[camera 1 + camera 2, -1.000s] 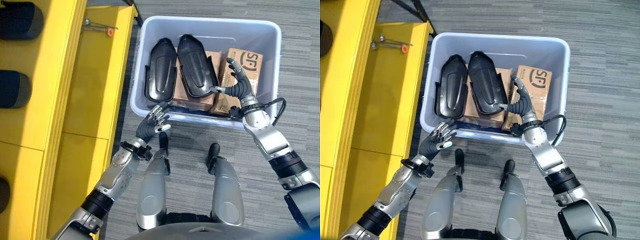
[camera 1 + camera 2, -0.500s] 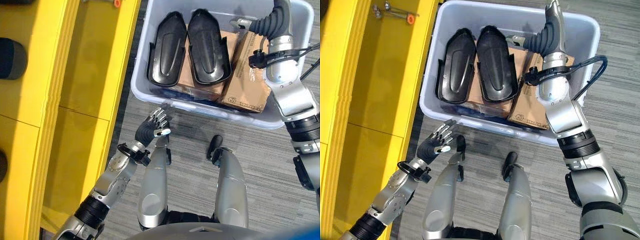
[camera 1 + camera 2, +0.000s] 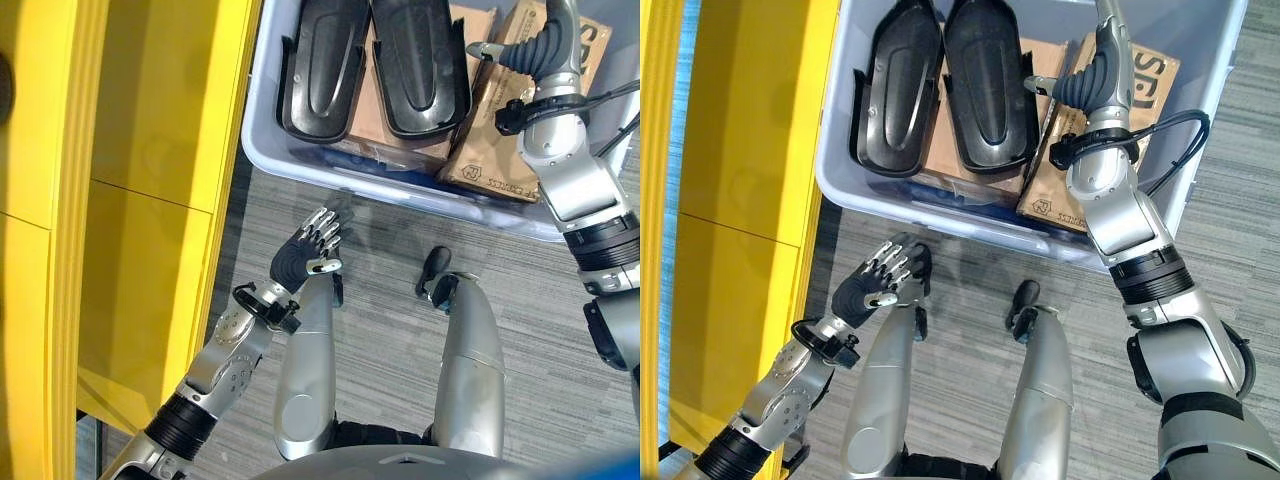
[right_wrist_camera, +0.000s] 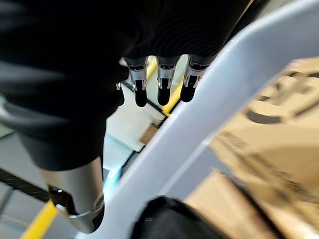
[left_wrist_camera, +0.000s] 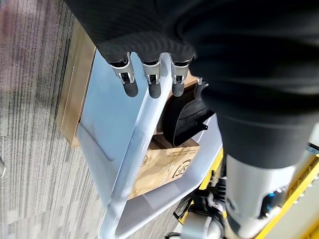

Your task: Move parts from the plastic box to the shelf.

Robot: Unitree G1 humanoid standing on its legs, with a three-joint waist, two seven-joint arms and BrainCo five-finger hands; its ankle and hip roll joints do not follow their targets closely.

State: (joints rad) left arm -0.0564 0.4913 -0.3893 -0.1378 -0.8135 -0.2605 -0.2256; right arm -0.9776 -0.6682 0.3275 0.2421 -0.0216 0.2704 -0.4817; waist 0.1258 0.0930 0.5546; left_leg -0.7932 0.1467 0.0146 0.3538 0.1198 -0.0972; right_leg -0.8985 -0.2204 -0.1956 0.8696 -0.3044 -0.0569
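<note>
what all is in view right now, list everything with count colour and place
box: one, pale grey plastic, on the floor ahead of the robot
parts: two, black, long moulded shells side by side in the box, on top of the cartons
cartons: at least two, brown cardboard, in the box
shelf: one, yellow, on the robot's left beside the box
floor: grey striped carpet
left hand: open, in the air short of the box's near rim
right hand: open, over the cartons in the box
</note>
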